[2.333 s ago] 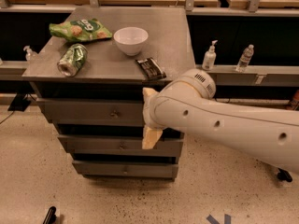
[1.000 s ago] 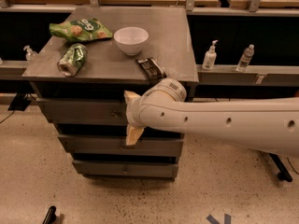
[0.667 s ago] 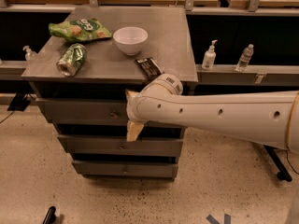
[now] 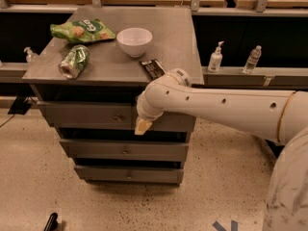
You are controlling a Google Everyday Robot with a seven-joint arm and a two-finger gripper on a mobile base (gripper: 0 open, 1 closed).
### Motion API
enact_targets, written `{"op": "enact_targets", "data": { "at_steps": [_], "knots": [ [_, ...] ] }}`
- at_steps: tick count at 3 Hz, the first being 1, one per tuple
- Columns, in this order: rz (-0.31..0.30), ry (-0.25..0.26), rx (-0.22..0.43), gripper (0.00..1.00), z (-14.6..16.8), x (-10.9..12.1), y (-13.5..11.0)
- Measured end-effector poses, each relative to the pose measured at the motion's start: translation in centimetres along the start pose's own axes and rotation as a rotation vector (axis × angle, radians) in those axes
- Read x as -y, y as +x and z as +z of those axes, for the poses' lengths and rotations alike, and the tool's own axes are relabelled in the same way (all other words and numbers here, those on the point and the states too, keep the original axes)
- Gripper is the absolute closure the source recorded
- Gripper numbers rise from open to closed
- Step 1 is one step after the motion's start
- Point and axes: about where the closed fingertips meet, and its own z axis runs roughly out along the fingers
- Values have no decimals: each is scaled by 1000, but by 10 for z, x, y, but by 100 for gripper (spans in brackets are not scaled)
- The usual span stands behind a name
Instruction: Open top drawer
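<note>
1. Top drawer (image 4: 82, 114): the claw (image 4: 143, 126) hangs just in front of its face, right of centre. The claw is still well spread and grips nothing yet; whether it is closing cannot be made out.
2. The drawer's knob (image 4: 117, 117) sits just left of the claw, slightly higher.
3. The drawer looks closed under the worktop (image 4: 110, 64). Its front runs left to right, so the pull probably comes from here, with no leftward shift.

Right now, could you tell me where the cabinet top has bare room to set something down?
The cabinet top is bare right of the bowl and at front middle, between the can and the dark bar. The left is crowded with chip bag and can. The gripper hangs before the top drawer, right of its knob.
</note>
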Motion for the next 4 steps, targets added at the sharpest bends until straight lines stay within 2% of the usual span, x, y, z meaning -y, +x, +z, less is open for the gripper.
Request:
{"op": "enact_targets", "data": {
  "at_steps": [1,2,3,4],
  "knots": [
    [-57,-59,-2,56,-4,-14,-4],
    [-103,-98,55,72,-28,-38,-10],
    [-130,-147,165,61,-64,-78,-24],
    [-130,-148,168,48,-65,-79,-25]
  ]
}}
